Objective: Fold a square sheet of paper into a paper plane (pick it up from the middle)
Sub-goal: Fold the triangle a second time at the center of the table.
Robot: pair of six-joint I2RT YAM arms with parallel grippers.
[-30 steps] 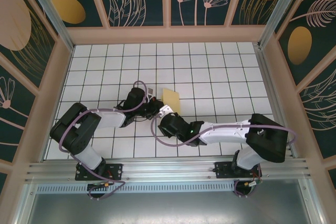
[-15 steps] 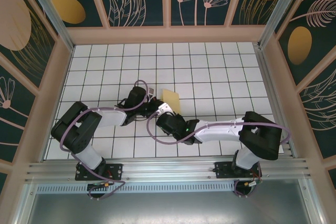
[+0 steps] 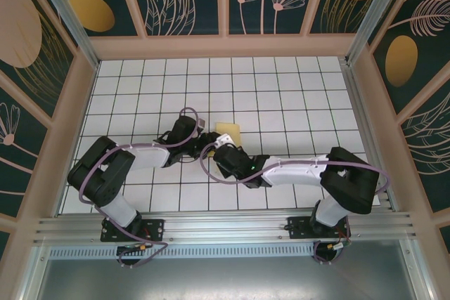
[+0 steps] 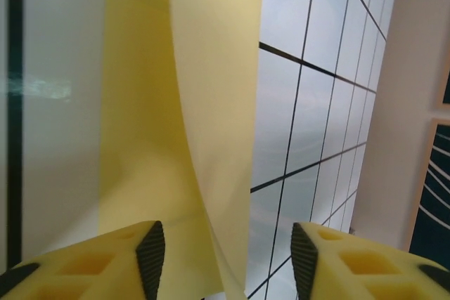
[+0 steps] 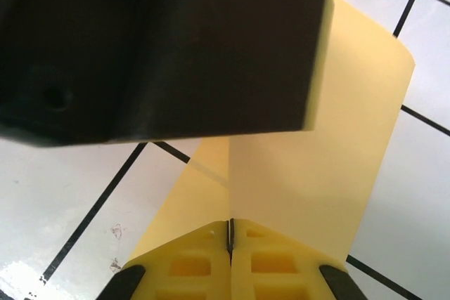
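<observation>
Top external view: the table [image 3: 295, 96] is tiled in a white grid, and the arms reach in from its near edge. The yellow paper [image 3: 229, 131], folded to a narrow rectangle, sits about the middle of the table, well apart from every edge. The left gripper [image 3: 207, 136] meets it from the left. The right gripper [image 3: 225, 145] meets it from the near side, at the paper's near left corner, and the two tools are close together there. Left wrist view: the left gripper [image 4: 226, 244] is released, its yellow fingers [image 4: 84, 268] standing wide apart with the black pads [image 4: 151, 254] facing each other. The paper [image 4: 176, 103] rises as a curved band from between the jaws, nearer the left finger than the right. Whether it touches that finger cannot be told. Grid tiles [image 4: 309, 117] run behind it toward the table's edge. Right wrist view: the right gripper [image 5: 230, 233] is clenched, its fingertips [image 5: 190, 261] pressed together with only a thin slit between them, grasping the near edge of the paper [image 5: 316, 152]. From the tips the sheet spreads away over the tiles, a crease running up from the slit. A blurred black block [image 5: 155, 47] hangs over the paper's upper left part.
</observation>
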